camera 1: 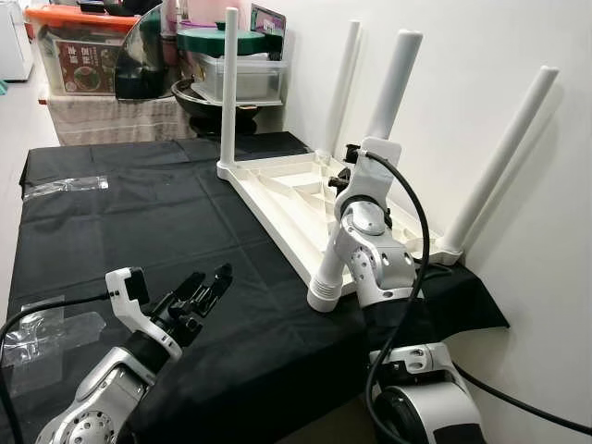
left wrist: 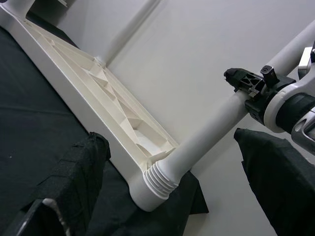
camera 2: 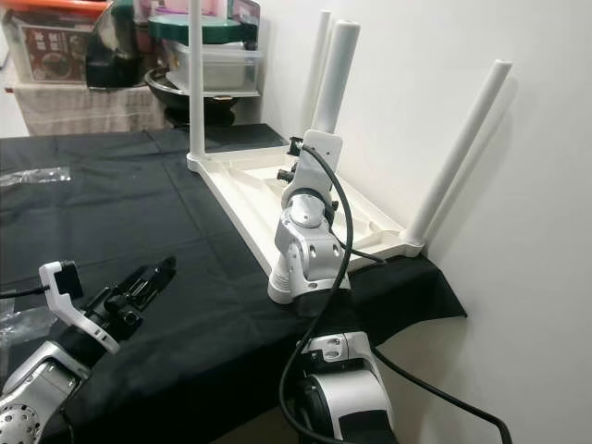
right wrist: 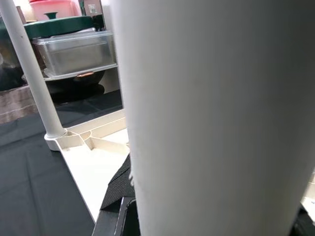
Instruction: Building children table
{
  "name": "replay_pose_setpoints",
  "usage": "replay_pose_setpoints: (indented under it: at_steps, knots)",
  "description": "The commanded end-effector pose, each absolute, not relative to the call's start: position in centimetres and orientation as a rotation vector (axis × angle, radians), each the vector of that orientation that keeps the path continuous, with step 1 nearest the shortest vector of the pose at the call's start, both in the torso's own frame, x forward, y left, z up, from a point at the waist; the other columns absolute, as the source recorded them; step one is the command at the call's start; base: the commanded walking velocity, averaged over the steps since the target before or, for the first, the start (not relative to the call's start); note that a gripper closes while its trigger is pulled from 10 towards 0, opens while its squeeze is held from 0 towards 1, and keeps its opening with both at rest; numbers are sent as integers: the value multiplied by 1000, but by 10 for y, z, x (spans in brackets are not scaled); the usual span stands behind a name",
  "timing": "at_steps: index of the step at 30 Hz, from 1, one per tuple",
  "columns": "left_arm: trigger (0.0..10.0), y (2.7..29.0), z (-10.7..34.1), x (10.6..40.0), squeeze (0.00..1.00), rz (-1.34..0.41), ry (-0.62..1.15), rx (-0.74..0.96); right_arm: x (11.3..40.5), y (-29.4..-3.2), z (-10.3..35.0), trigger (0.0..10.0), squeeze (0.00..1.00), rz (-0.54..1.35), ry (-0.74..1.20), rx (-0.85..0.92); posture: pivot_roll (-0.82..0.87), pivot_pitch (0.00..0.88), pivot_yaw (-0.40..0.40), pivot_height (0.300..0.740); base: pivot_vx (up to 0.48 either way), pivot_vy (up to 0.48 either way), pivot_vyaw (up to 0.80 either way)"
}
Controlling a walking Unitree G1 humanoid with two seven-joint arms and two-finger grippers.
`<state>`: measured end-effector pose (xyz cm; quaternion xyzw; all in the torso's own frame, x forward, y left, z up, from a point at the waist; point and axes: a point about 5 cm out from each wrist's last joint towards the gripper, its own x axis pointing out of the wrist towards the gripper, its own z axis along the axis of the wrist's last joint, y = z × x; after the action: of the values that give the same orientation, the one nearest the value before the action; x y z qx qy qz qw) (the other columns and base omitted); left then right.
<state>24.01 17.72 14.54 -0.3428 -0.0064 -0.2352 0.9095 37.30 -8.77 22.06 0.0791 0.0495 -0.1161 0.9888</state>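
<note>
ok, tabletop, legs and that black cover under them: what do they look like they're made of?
Tabletop: looks like moulded plastic, cream, matte; its upturned underside shows cast ribs. Legs: apparently the same plastic, smooth white tubes; the one at the right gripper has a ridged, threaded-looking collar at its base. Black cover: seems woven cloth, matte, wrinkled and draping over the edge.

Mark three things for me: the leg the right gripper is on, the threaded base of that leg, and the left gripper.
near leg (camera 1: 398,69), left eye view, upper shaft.
threaded base (left wrist: 160,179), left wrist view, ribbed collar at the tabletop corner.
left gripper (camera 1: 211,282), left eye view, between its fingertips.
</note>
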Motion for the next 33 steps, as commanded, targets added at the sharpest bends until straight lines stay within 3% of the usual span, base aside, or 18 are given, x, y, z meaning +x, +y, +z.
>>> replay_pose_setpoints:
  at_steps: [1,5,6,8,9,33]
  knots:
    - [10000,176,145,239,0,-483,-12,-711,366,-92,169,0,0,-300,329,160,46,0,-126,740,0,0,0]
    - [10000,176,145,240,0,-485,-10,-709,365,-87,174,314,0,-279,315,167,46,0,-124,740,0,0,0]
    - [10000,176,145,240,0,-487,-9,-708,364,-87,176,8314,0,-269,317,176,46,0,-122,740,0,0,0]
    - [10000,176,145,240,0,-487,-9,-708,364,-87,176,8314,0,-269,317,176,46,0,-122,740,0,0,0]
    - [10000,176,145,240,0,-488,-9,-708,364,-87,176,10000,0,-271,320,173,46,0,-120,740,0,0,0]
    - [10000,175,145,243,0,-506,-7,-700,362,-87,202,10000,0,-245,271,232,43,0,-113,740,0,0,0]
